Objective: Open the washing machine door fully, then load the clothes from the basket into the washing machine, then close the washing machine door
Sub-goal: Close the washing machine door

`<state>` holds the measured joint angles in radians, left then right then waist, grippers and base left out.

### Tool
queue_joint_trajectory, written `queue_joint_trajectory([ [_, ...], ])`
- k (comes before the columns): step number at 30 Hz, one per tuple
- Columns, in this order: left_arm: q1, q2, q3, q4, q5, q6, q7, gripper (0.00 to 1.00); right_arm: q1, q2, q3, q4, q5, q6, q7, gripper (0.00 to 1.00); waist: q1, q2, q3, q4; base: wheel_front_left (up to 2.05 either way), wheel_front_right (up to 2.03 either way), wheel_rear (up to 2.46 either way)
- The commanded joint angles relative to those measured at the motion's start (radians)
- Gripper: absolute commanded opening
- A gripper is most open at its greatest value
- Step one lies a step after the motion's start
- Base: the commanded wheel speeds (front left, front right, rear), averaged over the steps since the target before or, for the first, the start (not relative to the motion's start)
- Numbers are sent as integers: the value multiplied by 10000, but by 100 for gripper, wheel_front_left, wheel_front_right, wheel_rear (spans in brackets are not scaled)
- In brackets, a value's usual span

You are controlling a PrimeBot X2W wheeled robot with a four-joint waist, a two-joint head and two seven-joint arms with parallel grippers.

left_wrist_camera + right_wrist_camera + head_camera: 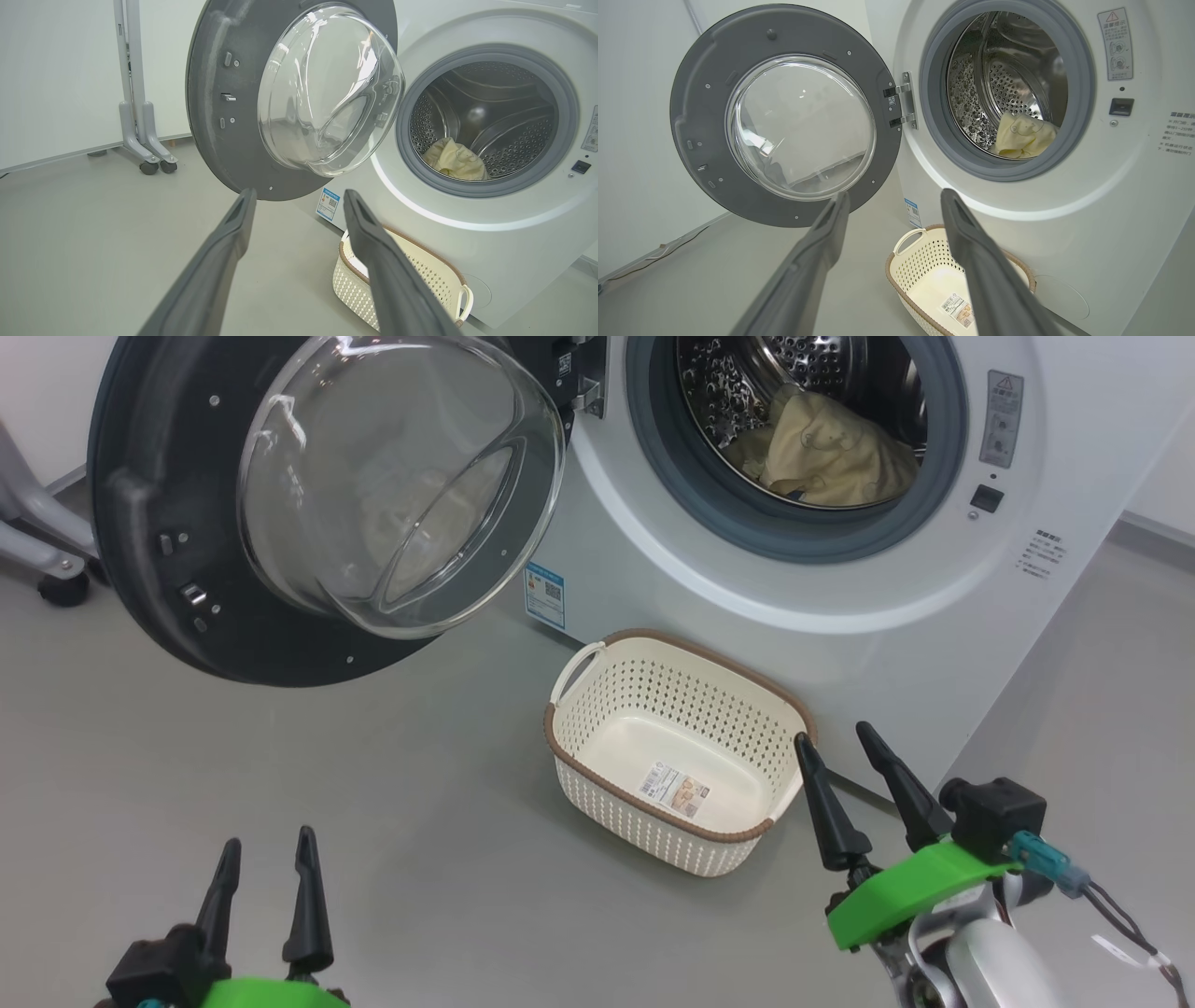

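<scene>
Soft bright light is shining everywhere. Glare is glinting on the washing machine door (327,495). Wrist-view edges are bending.

Perforated plastic basket (597,784), glossy steel drum (747,373)

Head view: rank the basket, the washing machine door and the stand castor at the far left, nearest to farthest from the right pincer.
1. basket: on the floor just left of the right pincer, its rim beside the left fingertip.
2. washing machine door: standing open, farther off to the upper left.
3. stand castor: at the far left edge, beyond the door.
</scene>
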<state>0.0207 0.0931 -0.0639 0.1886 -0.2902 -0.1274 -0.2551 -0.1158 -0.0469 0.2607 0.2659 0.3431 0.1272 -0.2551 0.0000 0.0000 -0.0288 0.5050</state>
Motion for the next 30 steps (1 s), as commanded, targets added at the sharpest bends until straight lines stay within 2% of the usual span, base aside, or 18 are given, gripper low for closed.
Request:
queue_joint_trajectory([
  [1, -375, 21, 322, -307, 108, -33, -67, 100, -443, -33, 118, -284, -39, 35, -67, 100, 0, 0, 3, 4, 0, 0, 0],
  [12, -338, 0, 396, -385, 143, -33, -67, 100, -481, -33, 198, -265, -48, 35, -67, 100, 0, 0, 55, 38, 0, 0, 0],
  [13, -333, -2, 374, -365, 116, -33, -67, 68, -479, -33, 197, -267, -50, 35, -67, 100, 0, 0, 66, 41, 0, 0, 0],
  [14, -333, 2, 356, -345, 81, -33, -67, 0, -476, -33, 193, -269, -53, 35, -67, 100, 0, 0, 79, 43, 0, 0, 0],
  [24, -576, 140, 654, -852, -56, -33, -67, 0, -460, -33, 5, -375, -351, 35, -67, 100, 0, 0, 586, 117, 0, 0, 0],
  [30, -1384, 866, 2028, -1956, -531, -33, -67, 0, -755, -211, 5, -379, -938, 35, -45, 100, 0, 0, 1641, -25, 0, 0, 0],
])
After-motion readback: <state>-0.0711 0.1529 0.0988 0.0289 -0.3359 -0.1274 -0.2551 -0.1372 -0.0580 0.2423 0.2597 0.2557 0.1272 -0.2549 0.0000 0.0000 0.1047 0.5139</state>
